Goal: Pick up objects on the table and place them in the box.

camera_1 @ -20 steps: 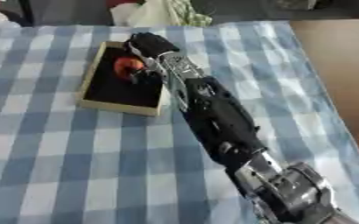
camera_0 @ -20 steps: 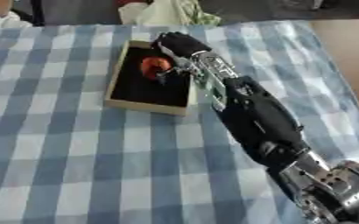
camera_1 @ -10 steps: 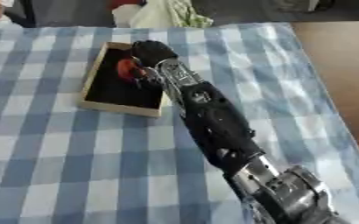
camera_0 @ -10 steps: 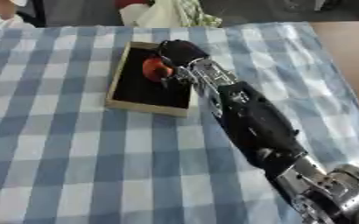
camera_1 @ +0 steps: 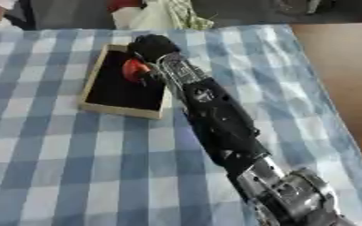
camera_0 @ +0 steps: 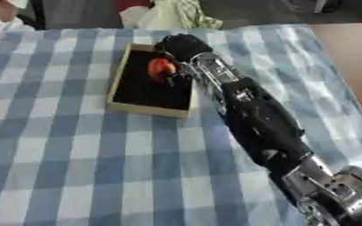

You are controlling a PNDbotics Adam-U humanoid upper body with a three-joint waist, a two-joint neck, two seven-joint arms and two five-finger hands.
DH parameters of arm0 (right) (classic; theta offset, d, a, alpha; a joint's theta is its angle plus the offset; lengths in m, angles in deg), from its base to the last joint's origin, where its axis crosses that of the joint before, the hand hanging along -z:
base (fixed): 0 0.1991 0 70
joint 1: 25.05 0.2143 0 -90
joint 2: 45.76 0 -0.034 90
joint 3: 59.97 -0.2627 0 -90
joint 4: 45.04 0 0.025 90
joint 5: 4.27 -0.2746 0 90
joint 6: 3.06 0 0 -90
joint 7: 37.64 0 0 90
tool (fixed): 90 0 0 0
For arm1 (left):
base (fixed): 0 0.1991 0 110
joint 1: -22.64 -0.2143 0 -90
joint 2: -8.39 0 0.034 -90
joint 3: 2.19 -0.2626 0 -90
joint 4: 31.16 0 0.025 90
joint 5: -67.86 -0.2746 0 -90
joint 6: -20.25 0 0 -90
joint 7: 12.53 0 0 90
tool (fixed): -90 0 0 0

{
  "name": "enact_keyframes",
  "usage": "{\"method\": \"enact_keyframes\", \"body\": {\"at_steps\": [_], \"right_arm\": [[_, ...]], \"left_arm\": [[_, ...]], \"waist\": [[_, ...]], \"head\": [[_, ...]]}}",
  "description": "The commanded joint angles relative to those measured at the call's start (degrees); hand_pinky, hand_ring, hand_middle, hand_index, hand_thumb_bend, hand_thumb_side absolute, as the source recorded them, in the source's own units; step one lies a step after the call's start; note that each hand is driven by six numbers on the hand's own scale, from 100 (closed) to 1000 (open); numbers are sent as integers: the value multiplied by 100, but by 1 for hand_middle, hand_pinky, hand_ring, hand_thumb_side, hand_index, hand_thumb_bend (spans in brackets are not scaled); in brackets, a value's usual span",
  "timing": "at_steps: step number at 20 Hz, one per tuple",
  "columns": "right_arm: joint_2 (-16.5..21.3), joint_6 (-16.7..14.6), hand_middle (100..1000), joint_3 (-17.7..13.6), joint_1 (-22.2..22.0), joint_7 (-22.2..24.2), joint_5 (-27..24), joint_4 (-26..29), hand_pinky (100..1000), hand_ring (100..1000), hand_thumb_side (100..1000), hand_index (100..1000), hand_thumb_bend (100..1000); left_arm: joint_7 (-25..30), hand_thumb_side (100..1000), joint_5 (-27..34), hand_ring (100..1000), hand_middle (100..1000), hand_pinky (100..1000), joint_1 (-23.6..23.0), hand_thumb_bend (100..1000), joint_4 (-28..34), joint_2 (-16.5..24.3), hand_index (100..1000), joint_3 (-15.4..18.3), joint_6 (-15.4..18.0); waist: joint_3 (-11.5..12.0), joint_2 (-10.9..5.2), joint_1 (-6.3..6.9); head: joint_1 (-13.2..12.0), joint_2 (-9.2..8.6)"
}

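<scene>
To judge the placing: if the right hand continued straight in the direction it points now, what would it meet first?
Probably the red-orange object at the right hand, then the box floor; depth is unclear.

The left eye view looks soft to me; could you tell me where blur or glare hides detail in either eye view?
Left eye view: the right hand over the box is a dark blur, so its fingers are unreadable; the red-orange object shows only colour. Right eye view: equally soft, with pale glare along the forearm and a bright wrist joint.
</scene>
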State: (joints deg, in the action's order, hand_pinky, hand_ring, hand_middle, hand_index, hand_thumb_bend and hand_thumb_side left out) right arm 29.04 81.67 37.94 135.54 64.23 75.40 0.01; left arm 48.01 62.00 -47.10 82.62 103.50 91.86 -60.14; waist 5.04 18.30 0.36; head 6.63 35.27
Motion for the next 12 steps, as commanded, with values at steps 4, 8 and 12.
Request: {"method": "enact_keyframes", "body": {"at_steps": [4, 8, 12], "right_arm": [[321, 11, 618, 15, 193, 126, -345, 687, 815, 755, 100, 863, 433], [472, 6, 608, 45, 190, 227, -533, 1033, 809, 747, 100, 858, 413], [725, -63, 594, 92, 137, 269, -835, 1519, 800, 734, 100, 846, 385]], "left_arm": [[20, 667, -9, 753, 716, 742, -12, 553, 81, 115, 824, 45, -38], [25, 667, -13, 753, 716, 742, -48, 552, 81, 127, 824, 52, -48], [18, 667, -23, 753, 717, 742, -82, 551, 81, 141, 824, 63, -54]], "waist": [[-57, -227, 35], [-92, -280, 48], [-131, -313, 49]], "head": [[-52, 72], [-59, 105], [-73, 142]]}}
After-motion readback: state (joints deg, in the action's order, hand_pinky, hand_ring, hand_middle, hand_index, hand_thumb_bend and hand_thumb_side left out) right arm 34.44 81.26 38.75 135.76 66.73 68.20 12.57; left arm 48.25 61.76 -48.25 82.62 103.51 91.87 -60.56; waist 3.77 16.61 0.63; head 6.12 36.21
